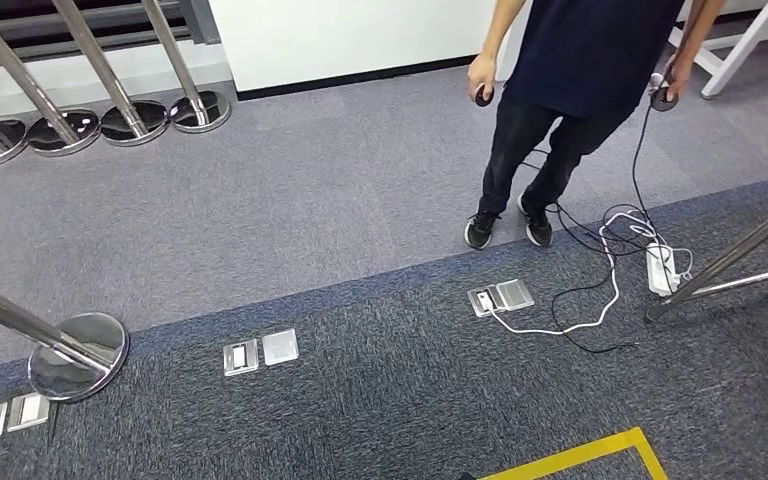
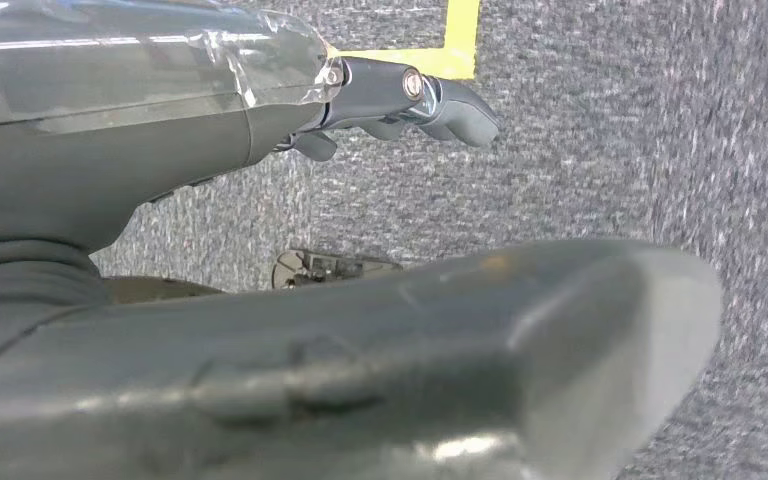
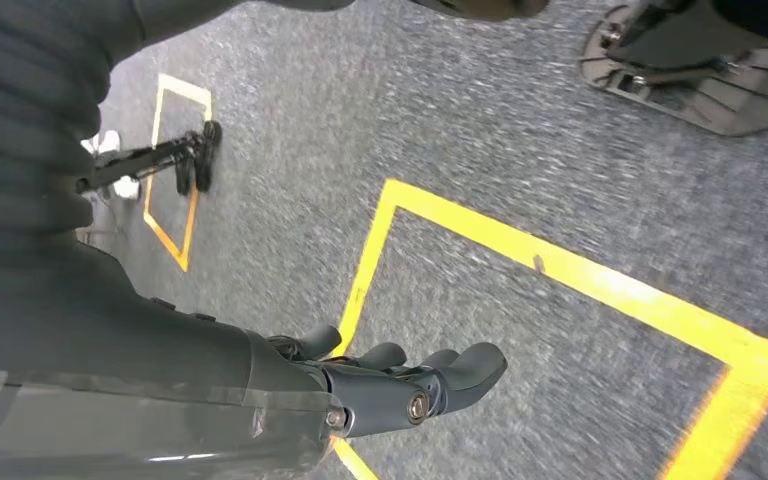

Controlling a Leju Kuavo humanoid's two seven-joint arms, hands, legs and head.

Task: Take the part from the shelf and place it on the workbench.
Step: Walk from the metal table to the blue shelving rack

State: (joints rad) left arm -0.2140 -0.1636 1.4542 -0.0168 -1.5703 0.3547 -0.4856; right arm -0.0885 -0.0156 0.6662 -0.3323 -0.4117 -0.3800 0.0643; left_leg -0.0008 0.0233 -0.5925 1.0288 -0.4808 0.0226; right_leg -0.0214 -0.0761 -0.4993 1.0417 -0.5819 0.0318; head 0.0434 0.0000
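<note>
My left hand [image 2: 380,95] hangs over grey carpet with its thick thumb [image 2: 520,340] well apart from the dark fingers [image 2: 455,105], and nothing lies between them. My right hand [image 3: 380,385] also hangs above the carpet, over a yellow tape outline [image 3: 560,265]. Its fingers [image 3: 465,365] are loosely stretched out and hold nothing.
A person [image 1: 570,80] in dark clothes stands ahead on the right with a small dark object in each hand. Cables and a white power strip [image 1: 663,268] lie by slanted metal legs [image 1: 740,255]. A stanchion base [image 1: 78,355] stands at left, floor sockets [image 1: 500,297] ahead, yellow tape [image 1: 580,458] near.
</note>
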